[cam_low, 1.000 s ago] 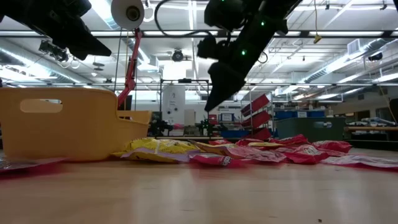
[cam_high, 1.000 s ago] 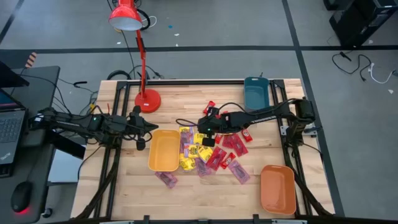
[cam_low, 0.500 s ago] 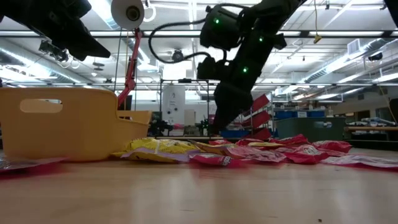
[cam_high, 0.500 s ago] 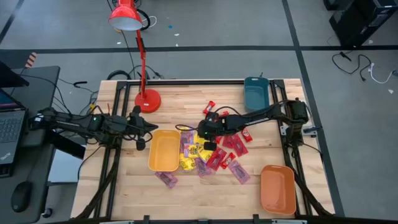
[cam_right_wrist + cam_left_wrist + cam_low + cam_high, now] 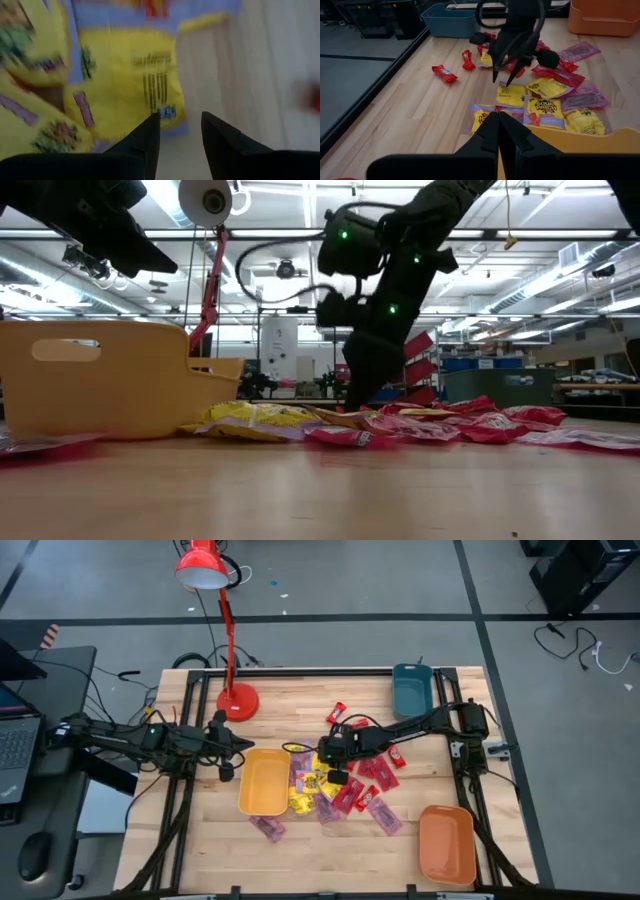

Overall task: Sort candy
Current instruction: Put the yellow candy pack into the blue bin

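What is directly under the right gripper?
Under the open right gripper: a yellow candy packet with a barcode, lying on the bare table. Whatever lies beneath the packet is covered.

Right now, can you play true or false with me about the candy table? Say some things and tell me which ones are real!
1. The right gripper is down over the yellow packets with its fingers apart. True.
2. The yellow tray is packed full of candy. False: the high view shows nothing inside it.
3. The left gripper is shut and holds nothing. True.
4. The teal tray sits next to the red lamp's base. False: it is at the far right corner of the table, away from the lamp.
5. The orange tray is at the near right corner of the table. True.
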Controlling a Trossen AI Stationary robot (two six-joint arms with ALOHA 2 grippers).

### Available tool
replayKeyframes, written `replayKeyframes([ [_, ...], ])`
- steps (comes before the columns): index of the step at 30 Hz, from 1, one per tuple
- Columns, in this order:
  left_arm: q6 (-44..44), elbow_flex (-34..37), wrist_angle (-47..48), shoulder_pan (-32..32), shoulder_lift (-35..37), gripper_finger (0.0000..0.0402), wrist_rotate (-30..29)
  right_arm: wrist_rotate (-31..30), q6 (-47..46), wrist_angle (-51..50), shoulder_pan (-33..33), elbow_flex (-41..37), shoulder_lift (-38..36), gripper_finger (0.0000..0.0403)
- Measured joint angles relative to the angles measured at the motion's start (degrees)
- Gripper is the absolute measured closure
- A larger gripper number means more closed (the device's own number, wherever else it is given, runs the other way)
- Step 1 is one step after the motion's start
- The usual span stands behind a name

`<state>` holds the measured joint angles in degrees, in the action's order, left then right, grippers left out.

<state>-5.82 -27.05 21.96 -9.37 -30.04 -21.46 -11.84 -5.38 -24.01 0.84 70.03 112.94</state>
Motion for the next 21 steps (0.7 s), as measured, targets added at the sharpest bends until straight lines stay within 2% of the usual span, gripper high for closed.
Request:
replayKeyframes([
  [13, -0.2, 0.5, 0.1, 0.0, -0.3, 0.0394, 0.0, 1.9, -1.1, 0.4, 0.4, 0.2, 1.9, 0.0279],
  [17, -0.3, 2.3, -1.2, 0.0, -0.3, 0.0394, 0.0, 2.7, -1.8, 0.2, 0.7, 0.1, 1.9, 0.0303],
  [21, -0.7, 3.1, -1.9, 0.0, -0.4, 0.0394, 0.0, 3.1, -1.8, 0.2, 0.9, 0.1, 2.0, 0.0348],
])
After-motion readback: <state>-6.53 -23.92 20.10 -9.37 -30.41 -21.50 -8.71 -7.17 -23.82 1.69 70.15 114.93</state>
